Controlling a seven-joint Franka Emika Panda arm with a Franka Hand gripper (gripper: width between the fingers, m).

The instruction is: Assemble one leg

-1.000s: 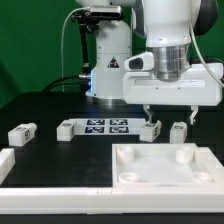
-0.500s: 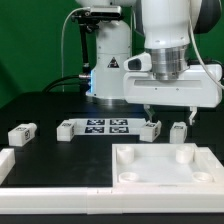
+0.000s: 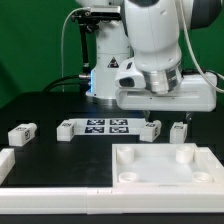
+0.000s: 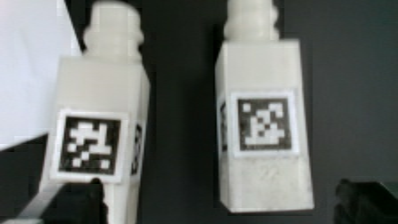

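Several legs lie on the black table: small white pegs with square tags. In the exterior view, two (image 3: pixel 20 133) (image 3: pixel 67 129) lie on the left and two (image 3: pixel 150 127) (image 3: pixel 178 130) lie below my gripper (image 3: pixel 165 118). The wrist view shows that pair side by side: one leg (image 4: pixel 98 130) next to the marker board and the other leg (image 4: pixel 263 120). My gripper (image 4: pixel 217 200) is open and empty above them. One dark fingertip (image 4: pixel 71 200) overlaps the first leg's end; the other fingertip (image 4: pixel 365 198) is beyond the second leg.
The marker board (image 3: pixel 105 125) lies between the leg pairs and shows in the wrist view (image 4: pixel 27 70). The large white square board with round corner sockets (image 3: pixel 165 168) lies in front. White L-shaped border strips (image 3: pixel 5 165) (image 3: pixel 60 202) run along the front left. The robot base (image 3: pixel 105 60) stands behind.
The arm has shifted toward the exterior view's left and the wrist has turned. The gripper sits at about the same height over the two legs. The legs have not moved.
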